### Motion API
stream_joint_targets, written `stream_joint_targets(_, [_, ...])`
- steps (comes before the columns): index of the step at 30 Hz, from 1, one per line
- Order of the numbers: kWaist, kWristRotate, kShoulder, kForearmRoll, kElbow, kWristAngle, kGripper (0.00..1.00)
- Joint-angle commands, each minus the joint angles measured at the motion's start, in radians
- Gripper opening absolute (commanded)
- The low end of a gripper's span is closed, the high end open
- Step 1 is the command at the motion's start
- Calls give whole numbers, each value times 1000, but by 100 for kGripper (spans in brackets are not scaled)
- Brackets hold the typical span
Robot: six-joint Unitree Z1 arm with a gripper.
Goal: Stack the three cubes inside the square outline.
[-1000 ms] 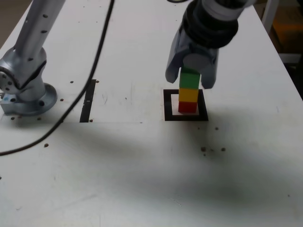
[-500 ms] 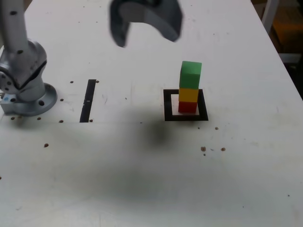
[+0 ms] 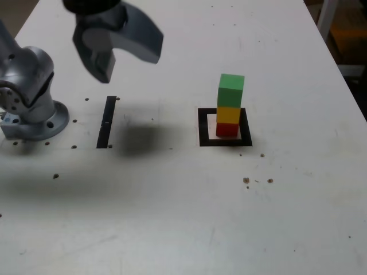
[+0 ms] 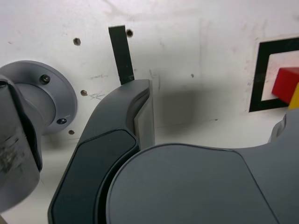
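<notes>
The three cubes stand as one upright stack inside the square outline [image 3: 202, 128]: the red cube [image 3: 227, 130] at the bottom, the yellow cube [image 3: 229, 115] on it, the green cube [image 3: 231, 90] on top. My gripper [image 3: 127, 64] hangs open and empty high above the table at the exterior view's left, far from the stack. In the wrist view my dark gripper [image 4: 140, 116] fills the foreground. Behind it show the red cube [image 4: 285, 83], a sliver of the yellow cube [image 4: 295, 100] and part of the square outline [image 4: 256, 79].
A thin black strip [image 3: 106, 121] is marked on the white table, below the gripper. The arm's grey base [image 3: 31, 97] stands at the exterior view's left edge. Small dark specks [image 3: 246, 180] dot the surface.
The gripper has opened off the green cube, risen and swung away to the exterior view's left. The stack has stayed upright in the outline.
</notes>
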Motion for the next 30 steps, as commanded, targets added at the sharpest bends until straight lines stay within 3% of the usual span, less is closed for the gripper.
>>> stream_joint_targets(1, [10,18,-43,-68,182,-28,100])
stream_joint_targets(5, [10,33,-57,-164,266,-66,100])
stream_joint_targets(9, [6,46,-51,-206,311,-78,99])
stream_joint_targets(20, [2,54,2,-182,295,-60,99])
stream_joint_targets(27, [0,54,77,-157,273,-25,100])
stream_joint_targets(30, [0,54,92,-133,258,31,100])
